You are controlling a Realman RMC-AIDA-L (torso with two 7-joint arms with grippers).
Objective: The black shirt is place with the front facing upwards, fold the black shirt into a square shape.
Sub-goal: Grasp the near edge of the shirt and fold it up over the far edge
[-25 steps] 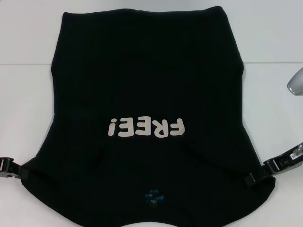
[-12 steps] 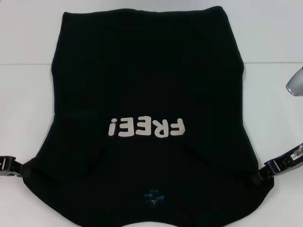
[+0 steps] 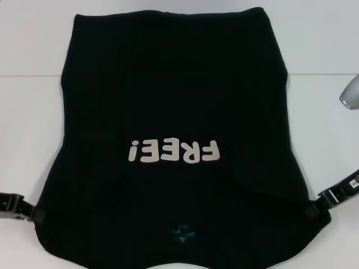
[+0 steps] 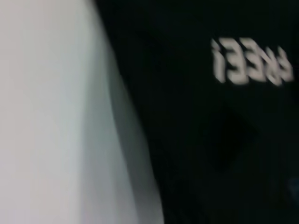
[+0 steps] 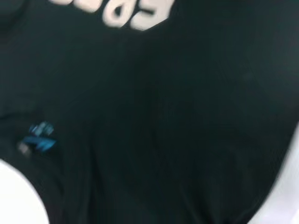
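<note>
The black shirt (image 3: 179,101) lies spread front up on the white table, with its white "FREE!" lettering (image 3: 174,151) and its small blue neck label (image 3: 182,231) near me. My left gripper (image 3: 31,213) holds the shirt's near left edge. My right gripper (image 3: 310,209) holds the near right edge. Both are low over the table. The left wrist view shows the shirt (image 4: 210,140) and its lettering (image 4: 252,67) beside bare table. The right wrist view shows the shirt (image 5: 187,116) and the label (image 5: 39,140).
The white table (image 3: 28,112) shows on both sides of the shirt and beyond it. A grey rounded object (image 3: 350,95) sits at the right edge of the head view.
The left gripper has moved towards me, and the right one a little outwards. The shirt's near corners have come with them.
</note>
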